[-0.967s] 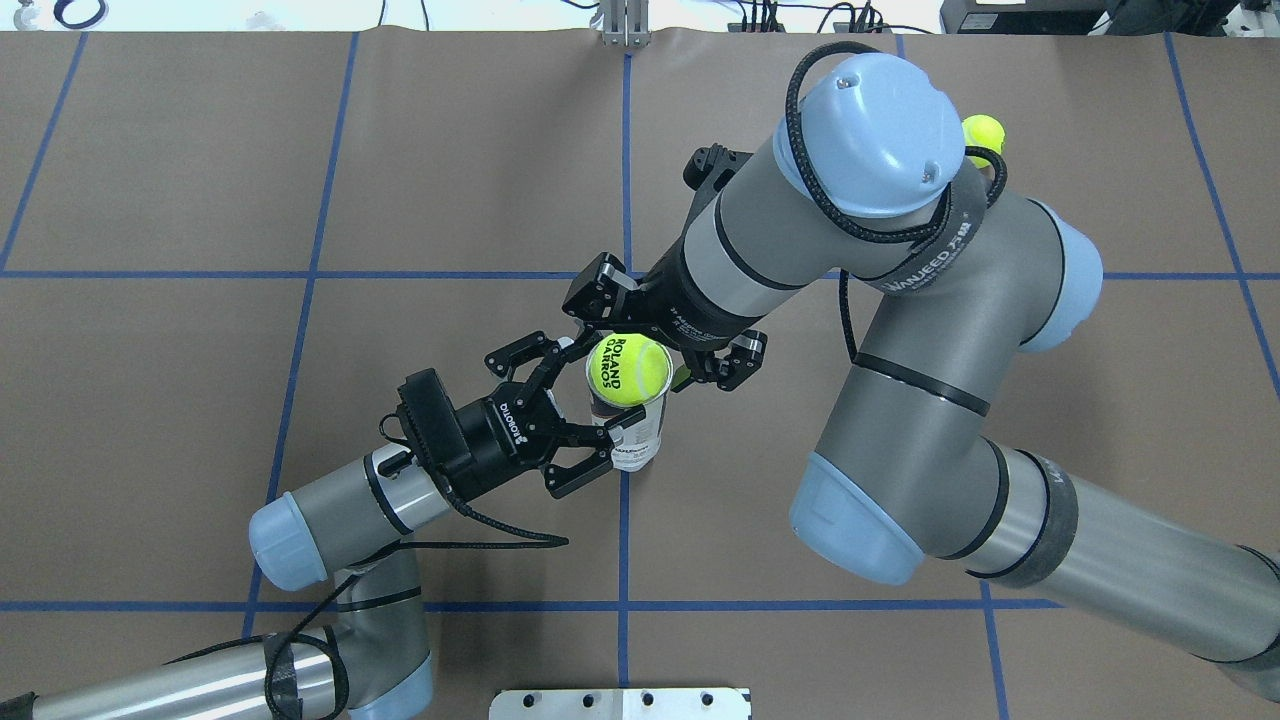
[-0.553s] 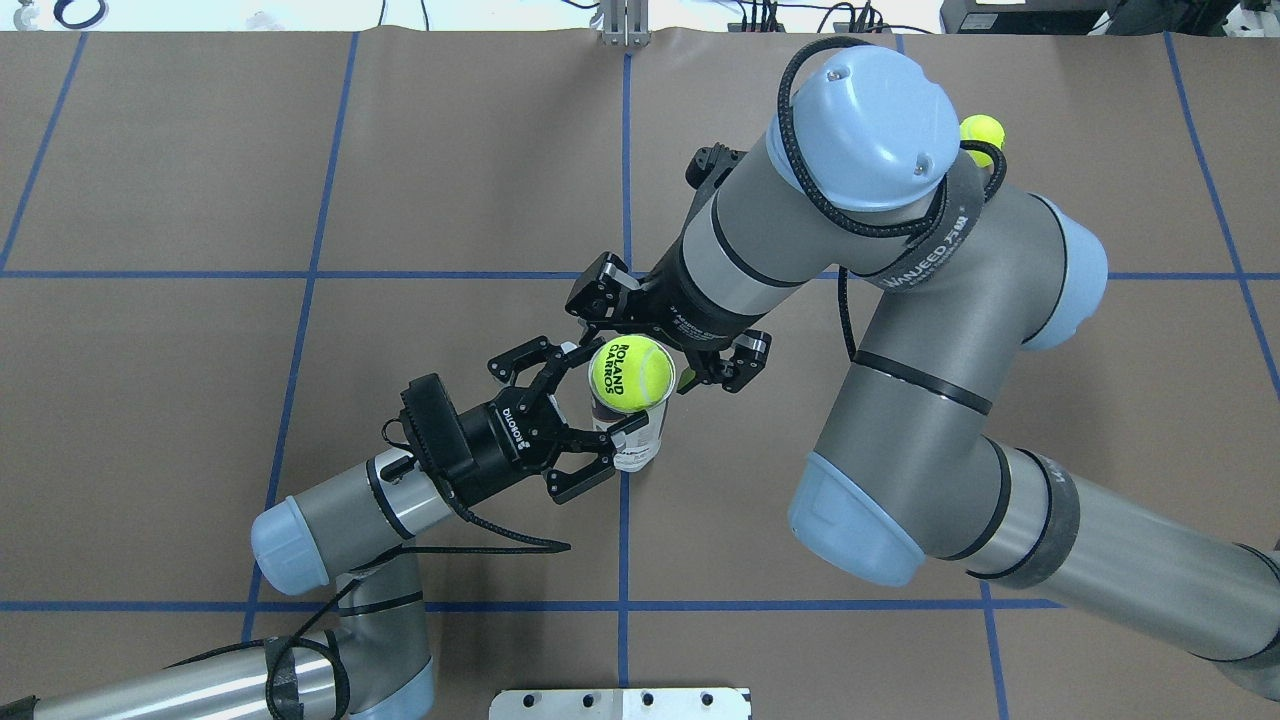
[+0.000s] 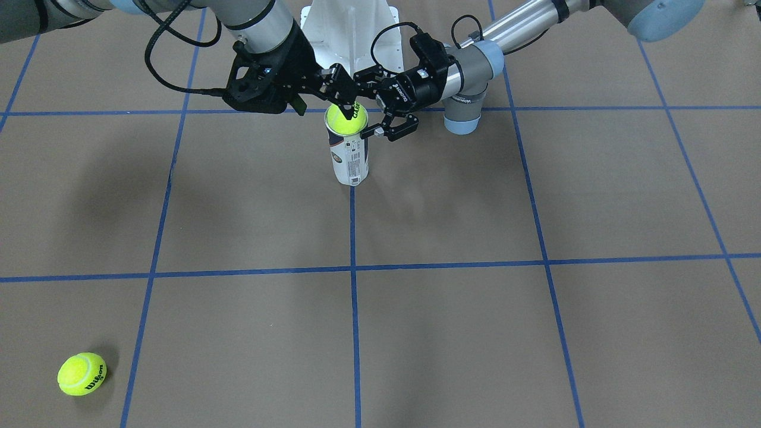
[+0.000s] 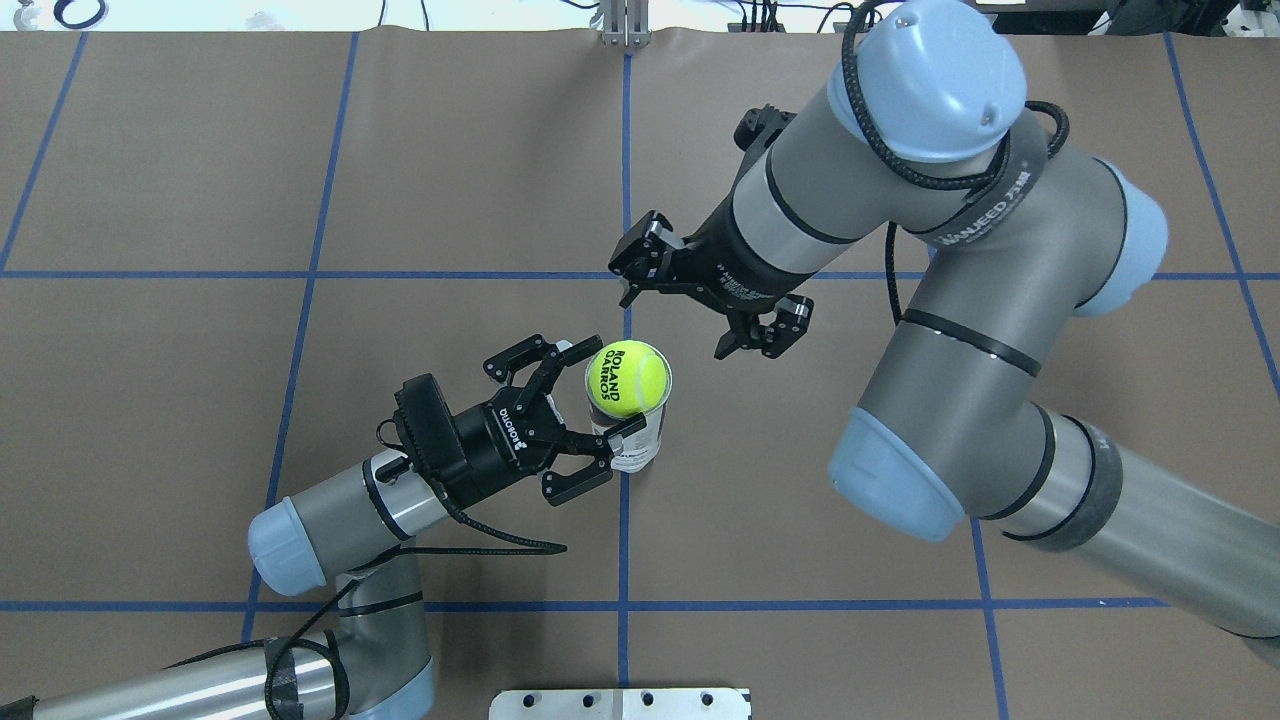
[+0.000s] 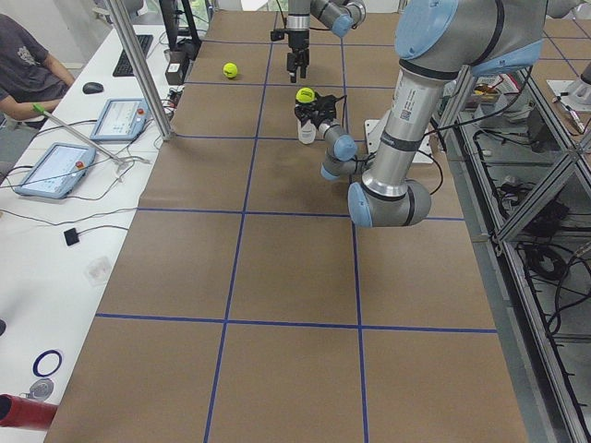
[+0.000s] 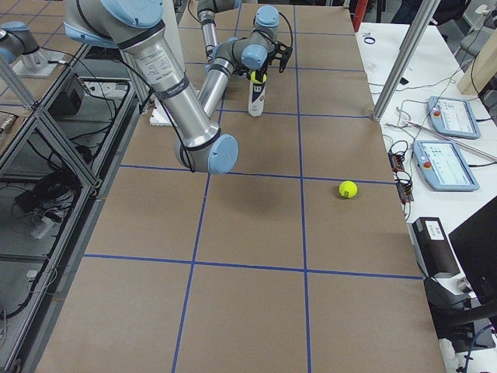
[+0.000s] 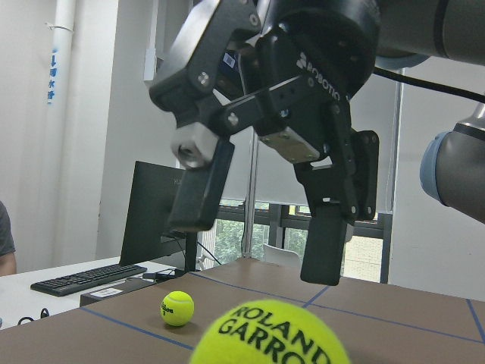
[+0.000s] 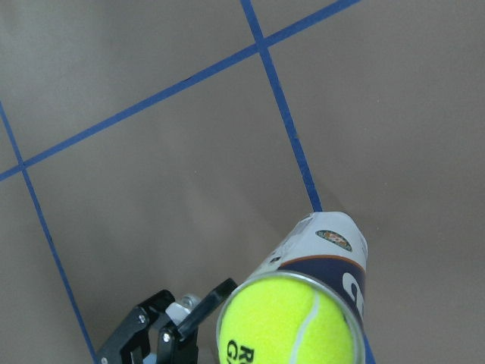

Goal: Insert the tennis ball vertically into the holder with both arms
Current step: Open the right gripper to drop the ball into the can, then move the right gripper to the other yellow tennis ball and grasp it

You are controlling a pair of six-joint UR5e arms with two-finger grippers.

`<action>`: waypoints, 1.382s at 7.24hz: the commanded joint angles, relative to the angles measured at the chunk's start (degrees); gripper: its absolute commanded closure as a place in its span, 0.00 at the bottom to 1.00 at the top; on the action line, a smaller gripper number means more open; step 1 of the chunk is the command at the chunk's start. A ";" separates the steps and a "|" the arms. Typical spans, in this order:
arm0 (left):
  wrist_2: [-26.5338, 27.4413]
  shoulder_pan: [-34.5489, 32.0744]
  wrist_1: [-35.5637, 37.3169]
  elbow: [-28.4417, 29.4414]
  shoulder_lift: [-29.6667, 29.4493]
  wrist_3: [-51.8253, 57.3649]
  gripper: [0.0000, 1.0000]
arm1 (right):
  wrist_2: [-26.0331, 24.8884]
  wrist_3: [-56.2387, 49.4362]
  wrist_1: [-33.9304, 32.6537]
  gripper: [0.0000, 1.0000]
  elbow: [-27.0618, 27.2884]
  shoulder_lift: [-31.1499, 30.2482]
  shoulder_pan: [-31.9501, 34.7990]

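The holder (image 4: 635, 445) stands upright on the table, a clear can with a navy-and-white label; it also shows in the front view (image 3: 349, 157). A yellow Roland Garros tennis ball (image 4: 627, 378) sits in its mouth, its top above the rim. My left gripper (image 4: 598, 392) comes in sideways and is open around the holder just below the rim. One of its fingers (image 8: 204, 303) touches the can wall. My right gripper (image 4: 675, 325) is open and empty. It hangs above and beyond the ball, pointing down, and shows over the ball in the left wrist view (image 7: 261, 227).
A second tennis ball (image 3: 82, 373) marked Wilson lies far off on the operators' side, hidden by my right arm in the overhead view. The white pedestal (image 3: 351, 30) stands behind the holder. Blue tape lines cross the brown table. Tablets and a person (image 5: 23, 65) are beside the table.
My right gripper, open on either side of the ball before, has moved a little way off. The ball stays in the holder's mouth. The left gripper has barely moved.
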 commanded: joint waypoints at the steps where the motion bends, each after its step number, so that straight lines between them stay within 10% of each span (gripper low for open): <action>1: 0.00 0.06 -0.11 0.00 -0.08 0.00 0.09 | 4.54 -4.93 0.14 0.01 -0.18 -4.73 6.42; 3: 0.17 0.33 -0.11 0.00 -0.08 -0.09 0.07 | 6.23 -18.35 -0.04 0.01 -2.88 -10.62 13.28; 7: 0.35 0.41 -0.90 0.00 -0.08 -0.09 0.05 | 3.52 -38.37 2.93 0.01 -26.13 -8.91 23.94; 10: 0.35 0.67 -0.90 -0.09 -0.08 -0.26 0.05 | -7.26 -38.55 23.98 0.01 -45.13 -5.91 23.87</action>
